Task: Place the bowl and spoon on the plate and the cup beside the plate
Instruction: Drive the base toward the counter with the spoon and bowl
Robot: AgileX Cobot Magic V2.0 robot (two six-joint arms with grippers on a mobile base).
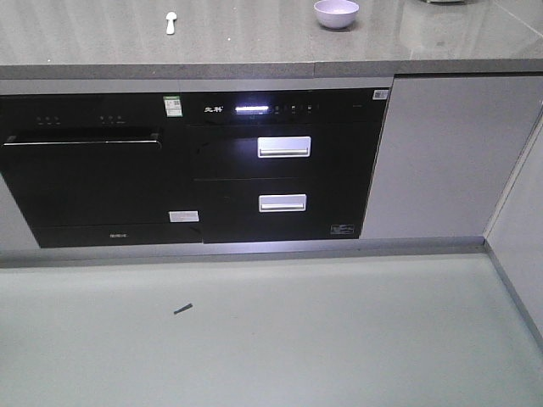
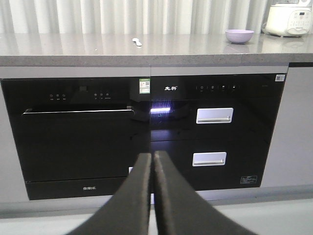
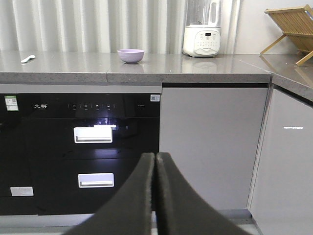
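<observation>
A lavender bowl (image 1: pixel 336 13) sits on the grey countertop (image 1: pixel 254 42), also seen as the bowl (image 2: pixel 239 35) and bowl (image 3: pixel 130 55) in the wrist views. A small pale spoon (image 1: pixel 170 22) lies to its left on the counter; spoon (image 2: pixel 137 42), spoon (image 3: pixel 27 58). The plate and the cup are out of view. My left gripper (image 2: pixel 152 157) is shut with nothing in it, facing the black appliances. My right gripper (image 3: pixel 155 158) is shut and empty too, facing the cabinet front. Both are a little above counter height.
Black built-in appliances (image 1: pixel 195 170) with two silver drawer handles (image 1: pixel 284 147) fill the cabinet front. A white blender (image 3: pixel 201 29) and a wooden dish rack (image 3: pixel 291 29) stand on the counter to the right. A white cooker (image 2: pixel 288 19) is at the far right. A small dark object (image 1: pixel 183 309) lies on the floor.
</observation>
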